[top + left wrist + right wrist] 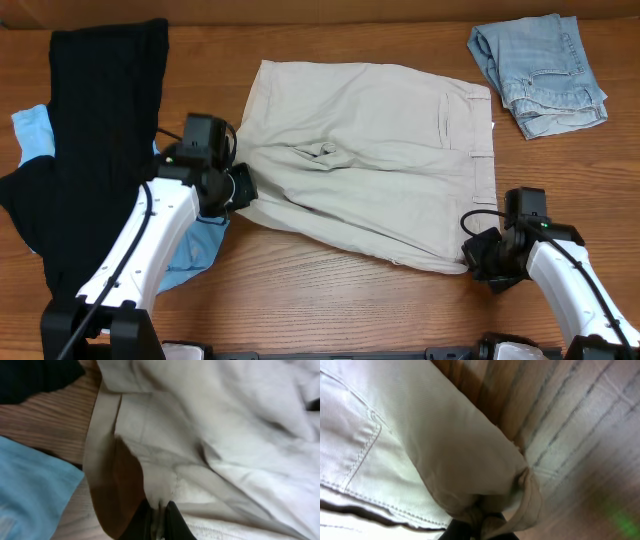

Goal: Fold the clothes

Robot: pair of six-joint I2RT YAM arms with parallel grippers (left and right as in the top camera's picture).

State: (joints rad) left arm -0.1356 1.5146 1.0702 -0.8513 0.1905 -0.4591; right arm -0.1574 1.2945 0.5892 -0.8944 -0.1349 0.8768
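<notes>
Two hands pinch the khaki shorts: left hand its hem, right hand seemingly its waistband corner.

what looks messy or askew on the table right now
The beige shorts lie askew, bunched mid-cloth, pinched by the left claw and right claw. The jeans sit crumpled far right; a black garment sprawls over a blue garment.

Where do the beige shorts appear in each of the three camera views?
Overhead: beige shorts spread at centre.
Left wrist: fill centre and right; left end effector pinches the hem at bottom.
Right wrist: cover the left half; right end effector pinches a corner at bottom.
Shared landmark: the wooden table.
</notes>
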